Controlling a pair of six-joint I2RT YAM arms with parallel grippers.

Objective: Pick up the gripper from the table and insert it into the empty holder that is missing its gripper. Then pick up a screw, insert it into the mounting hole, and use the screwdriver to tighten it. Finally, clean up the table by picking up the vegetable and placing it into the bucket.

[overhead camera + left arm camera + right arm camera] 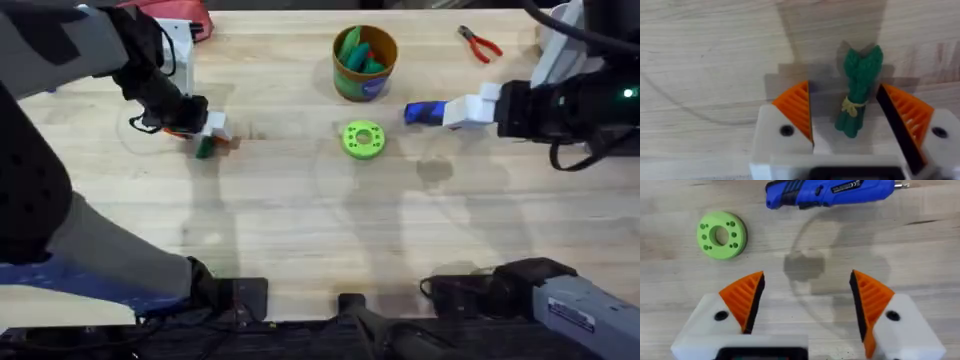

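Note:
The dark green knobbly vegetable (pixel 858 95) lies on the table between the orange ribbed pads of my left gripper (pixel 845 117), which stands open around it without squeezing. From above, the left gripper (pixel 212 134) is at the table's left with the vegetable (pixel 204 149) under it. The gold-brown bucket (pixel 365 63) stands at the back centre and holds green items. The blue screwdriver (pixel 830 192) lies on the wood just past my right gripper (pixel 807 300), which is open and holds nothing. Overhead, the right gripper (pixel 462 110) is right beside the screwdriver (pixel 424 112). The screw is out of view.
A lime-green ring-shaped disc (pixel 363 139) lies mid-table in front of the bucket, and in the right wrist view the disc (pixel 721 234) is off to one side. Red-handled pliers (pixel 480 43) lie at the back right. Bare wooden table (pixel 320 230) stretches across the front.

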